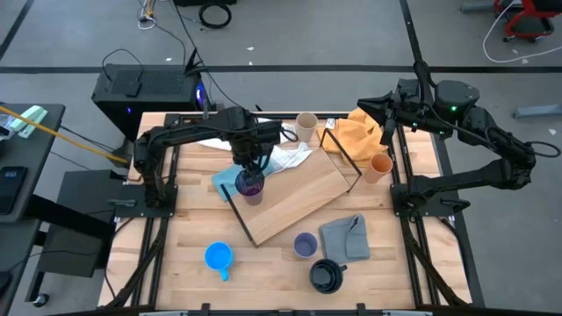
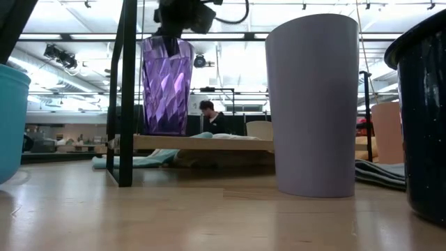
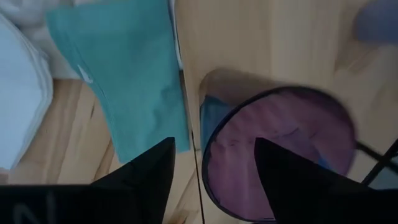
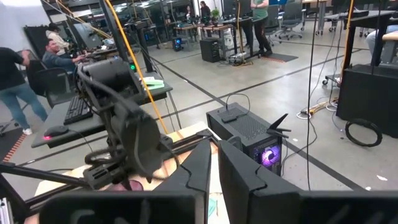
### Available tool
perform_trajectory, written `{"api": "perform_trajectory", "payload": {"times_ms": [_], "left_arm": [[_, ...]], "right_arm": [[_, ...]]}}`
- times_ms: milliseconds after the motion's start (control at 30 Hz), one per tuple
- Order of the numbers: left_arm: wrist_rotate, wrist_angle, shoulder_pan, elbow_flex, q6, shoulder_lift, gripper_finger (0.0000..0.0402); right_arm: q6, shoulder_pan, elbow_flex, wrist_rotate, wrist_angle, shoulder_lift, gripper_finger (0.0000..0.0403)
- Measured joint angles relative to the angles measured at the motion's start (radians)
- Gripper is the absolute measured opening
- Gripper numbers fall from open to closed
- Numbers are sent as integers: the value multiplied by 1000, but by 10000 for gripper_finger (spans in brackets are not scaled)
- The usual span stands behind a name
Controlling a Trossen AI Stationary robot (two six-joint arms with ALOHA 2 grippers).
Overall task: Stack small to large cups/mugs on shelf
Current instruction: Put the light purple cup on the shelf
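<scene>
Shelf [image 1: 299, 197], a flat rectangular light-wood board on thin black metal frame rods, lies askew in the middle of the slatted wooden tabletop [image 1: 176, 254] and serves here as the landmark. Off its left end, toward the front of the tabletop, stands the bright blue mug [image 1: 218, 257], well apart from the board. A teal cloth [image 1: 224, 182] lies just beside the shelf's left end, partly under it. On that left end stands the dark purple faceted tumbler [image 1: 251, 186], upright, its base on the board in the low view. The left gripper [image 1: 249, 161] hangs directly above the tumbler; in the left wrist view its jaws are spread, one finger [image 3: 146, 171] outside the rim and the other over the tumbler's mouth, with no clear grip on the glass. Behind the shelf lies a crumpled white cloth [image 1: 285, 158], and beyond it the beige cup [image 1: 306, 126] stands upright. In front of the shelf stands the lavender cup [image 1: 305, 245], just beside a grey cloth square [image 1: 345, 237], with the black mug [image 1: 327, 276] farther forward. Behind the shelf's right end lies the orange cloth [image 1: 358, 132], and the orange cup [image 1: 380, 166] stands just off that end. The right gripper [image 4: 212, 163] waits raised behind and to the right of the shelf, its jaws drawn nearly together and holding nothing.
</scene>
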Motion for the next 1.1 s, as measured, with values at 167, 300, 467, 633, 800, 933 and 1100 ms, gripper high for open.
{"api": "perform_trajectory", "payload": {"times_ms": [167,300,467,633,800,933,1100], "left_arm": [[-1,0,12,91,-6,0,227],[-1,0,9,179,1,0,221],[-22,230,-44,279,11,-13,206],[-139,685,-100,309,87,-48,188],[-176,1103,-116,254,115,-71,170],[-132,1264,-114,219,128,-66,159],[-123,1150,-69,218,164,-107,147]], "right_arm": [[1,0,0,0,0,0,38],[2,0,0,0,-4,-1,38],[1,0,0,-8,-3,-9,38],[0,0,0,-7,-4,-32,38],[0,0,0,-7,-1,-63,38],[3,0,0,-7,-2,-96,38],[3,0,0,-7,-5,-132,38]]}}
